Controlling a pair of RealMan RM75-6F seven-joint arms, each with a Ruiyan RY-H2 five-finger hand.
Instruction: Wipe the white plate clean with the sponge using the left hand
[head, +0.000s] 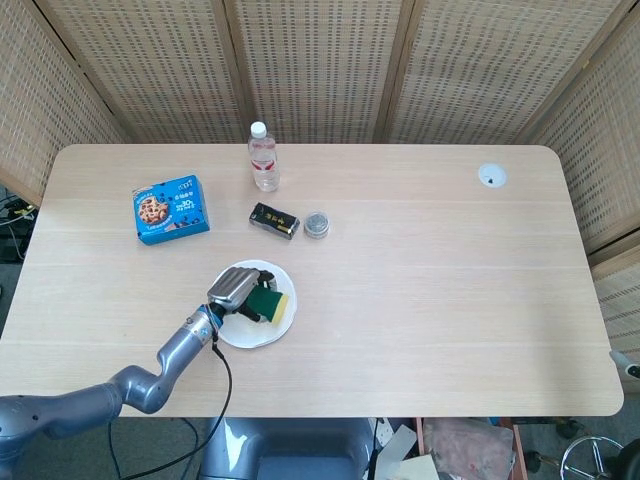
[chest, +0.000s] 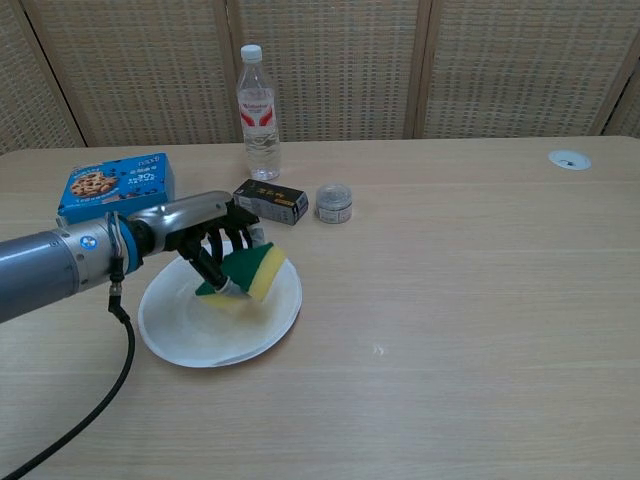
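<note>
1. Chest view, nearest the camera: the left arm (chest: 50, 272) reaches in from the left edge, a black cable (chest: 118, 370) looping down from its wrist; of the right hand only a fingertip shows, at the head view's right edge
2. Left hand (chest: 205, 240) has its dark fingers (chest: 212, 262) curled down around the sponge (chest: 245, 272), gripping it; the green face is turned towards the hand, the yellow side away
3. Sponge sits tilted over the white plate (chest: 190, 335), its lower edge at the plate's inner surface; the plate rests on the table (chest: 450, 300)
4. Beyond the plate: a black box (chest: 271, 201) beside a small round tin (chest: 334, 202); a blue cookie box (chest: 110, 186) further left
5. Farthest back, a water bottle (chest: 258, 112) stands upright; a round white grommet (chest: 568, 159) sits at the far right
</note>
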